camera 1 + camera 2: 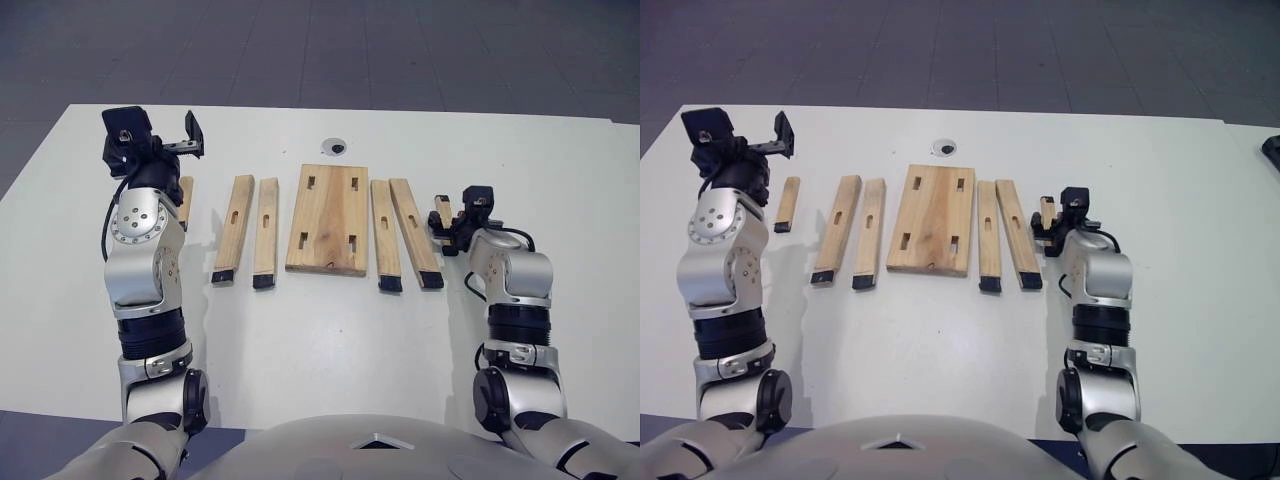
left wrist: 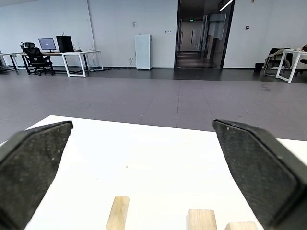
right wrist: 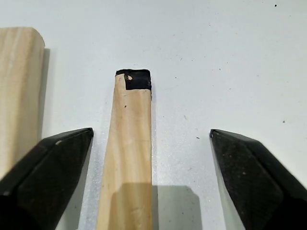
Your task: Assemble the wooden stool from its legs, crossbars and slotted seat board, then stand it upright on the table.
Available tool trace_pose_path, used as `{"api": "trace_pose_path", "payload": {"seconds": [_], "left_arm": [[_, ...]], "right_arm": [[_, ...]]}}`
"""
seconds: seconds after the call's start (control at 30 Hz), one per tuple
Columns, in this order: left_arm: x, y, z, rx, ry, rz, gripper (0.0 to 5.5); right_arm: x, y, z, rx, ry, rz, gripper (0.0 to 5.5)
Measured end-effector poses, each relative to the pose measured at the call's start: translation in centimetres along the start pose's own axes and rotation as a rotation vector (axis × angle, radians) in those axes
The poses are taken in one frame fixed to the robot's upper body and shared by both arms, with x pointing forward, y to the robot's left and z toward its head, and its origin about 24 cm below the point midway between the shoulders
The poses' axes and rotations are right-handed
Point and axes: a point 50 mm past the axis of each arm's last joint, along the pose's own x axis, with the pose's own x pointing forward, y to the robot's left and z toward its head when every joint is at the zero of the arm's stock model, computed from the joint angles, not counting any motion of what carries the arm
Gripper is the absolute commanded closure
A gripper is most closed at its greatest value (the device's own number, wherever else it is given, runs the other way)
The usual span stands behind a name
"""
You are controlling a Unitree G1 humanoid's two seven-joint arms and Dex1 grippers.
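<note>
White table carries the slotted seat board lying flat, with two left legs side by side on its left, two right legs on its right, and beyond each pair a short piece, the left crossbar and the right crossbar. Low on the seat board's right, the right gripper has its fingers spread wide either side of the right crossbar's black-tipped end, touching nothing. Raised on the seat board's left, near the left crossbar's far end, the left gripper is spread apart and holds nothing.
</note>
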Motion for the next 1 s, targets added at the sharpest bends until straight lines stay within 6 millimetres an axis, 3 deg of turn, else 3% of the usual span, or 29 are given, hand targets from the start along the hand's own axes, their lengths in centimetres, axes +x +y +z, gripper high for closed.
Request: {"api": "trace_pose_path", "payload": {"seconds": [0.57, 0.83, 0.93, 1.0], "left_arm": [[0.2, 0.6, -0.4, 0.019, 0.105, 0.073, 0.10], [0.2, 0.7, -0.6, 0.021, 0.135, 0.065, 0.10], [0.2, 1.2, -0.6, -0.017, 0.148, 0.047, 0.10], [0.1, 2.0, -0.4, -0.116, 0.157, -0.014, 0.10]], "right_arm": [[-0.2, 0.7, 0.9, -0.018, 0.085, 0.053, 4.24], [-0.7, -0.2, 1.2, 0.069, 0.056, 0.049, 4.24], [-1.9, -1.2, 3.6, 0.091, -0.139, 0.031, 4.24], [-4.2, -1.7, 7.4, 0.077, -0.415, 0.072, 4.24]]}}
